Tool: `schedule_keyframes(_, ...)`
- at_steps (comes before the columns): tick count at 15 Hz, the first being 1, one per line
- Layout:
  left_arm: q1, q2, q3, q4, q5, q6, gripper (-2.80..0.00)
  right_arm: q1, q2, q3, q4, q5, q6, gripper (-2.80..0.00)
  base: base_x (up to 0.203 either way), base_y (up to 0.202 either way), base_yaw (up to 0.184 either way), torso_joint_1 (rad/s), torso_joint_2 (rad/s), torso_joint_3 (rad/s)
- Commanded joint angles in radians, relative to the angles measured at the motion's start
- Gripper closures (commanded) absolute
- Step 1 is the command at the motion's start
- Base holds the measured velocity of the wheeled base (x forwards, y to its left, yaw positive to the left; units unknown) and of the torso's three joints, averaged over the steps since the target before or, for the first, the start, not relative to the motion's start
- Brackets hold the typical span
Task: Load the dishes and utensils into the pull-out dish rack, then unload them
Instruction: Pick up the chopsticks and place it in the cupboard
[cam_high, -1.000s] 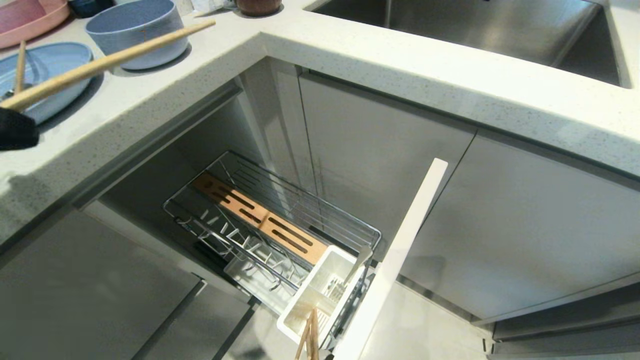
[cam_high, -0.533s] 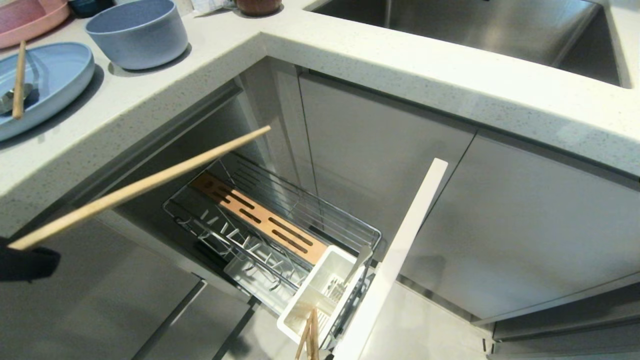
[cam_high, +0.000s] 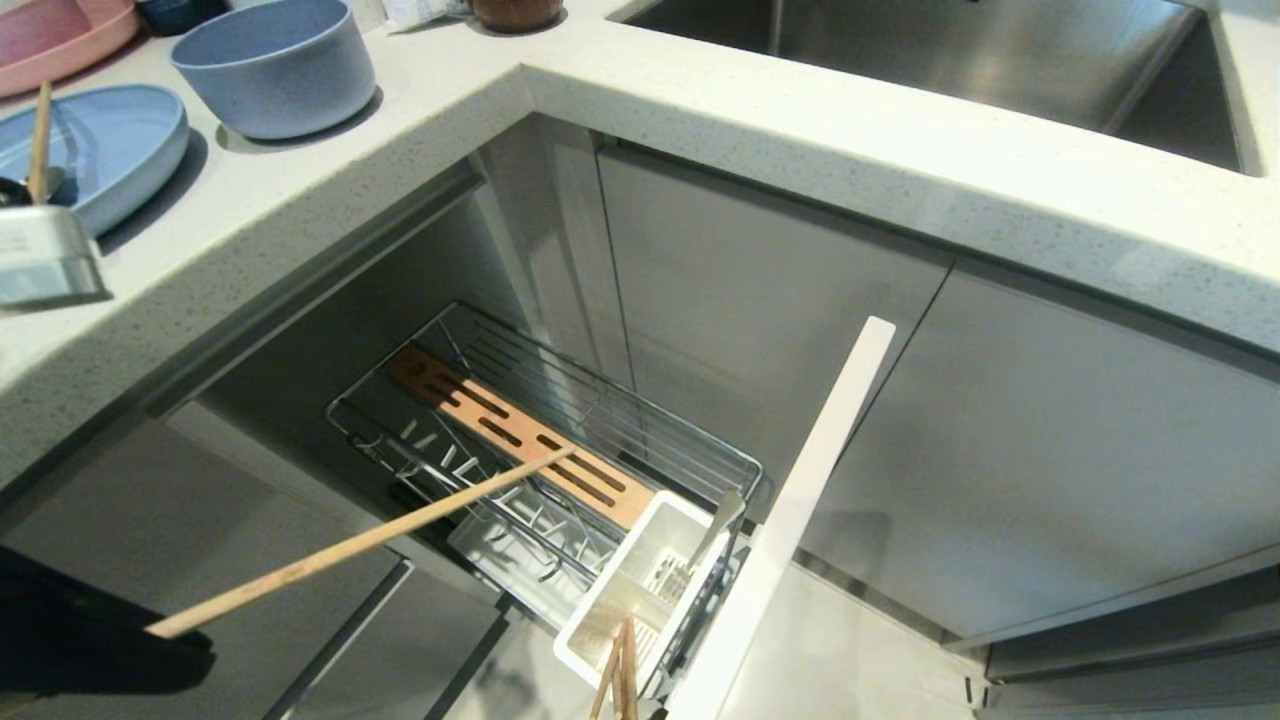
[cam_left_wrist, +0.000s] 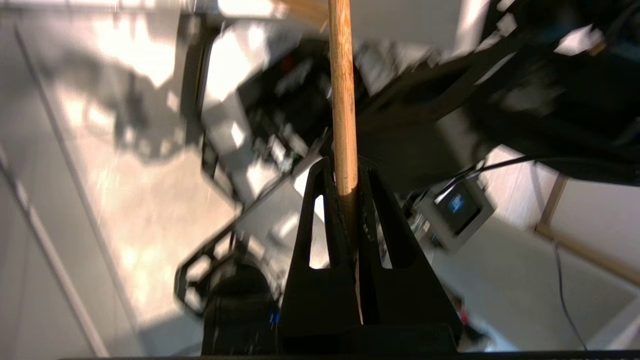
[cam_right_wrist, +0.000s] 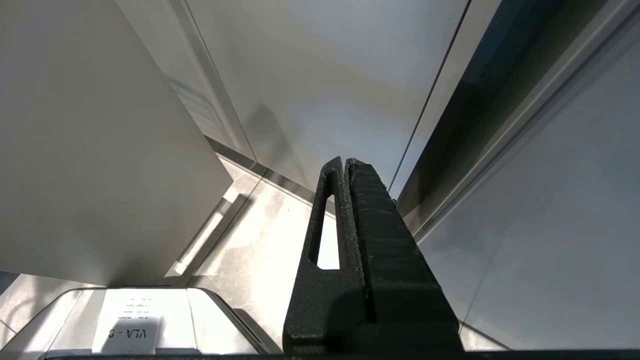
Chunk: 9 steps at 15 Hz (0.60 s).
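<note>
Left pincer (cam_left_wrist: 345, 180) clamped on chopstick (cam_high: 360, 543); tilt tip down, steer into white utensil cup (cam_high: 640, 585), release. Right pincer (cam_right_wrist: 346, 162) together, parked.

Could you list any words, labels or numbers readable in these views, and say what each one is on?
"VLA - 8", seen upside down; last character uncertain: white label on a grey housing in the right wrist view.
Small lit screen in the left wrist view: too blurred to read.
Head view: no text.
</note>
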Motion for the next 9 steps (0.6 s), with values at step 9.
schedule_keyframes(9,-0.005,0.213,0.100,0.097,0.033,0.074,0.00,0.000,-0.004,0.002,0.000,0.000,0.000,0.00,0.000,0.000,0.000,0.000,0.00,0.000)
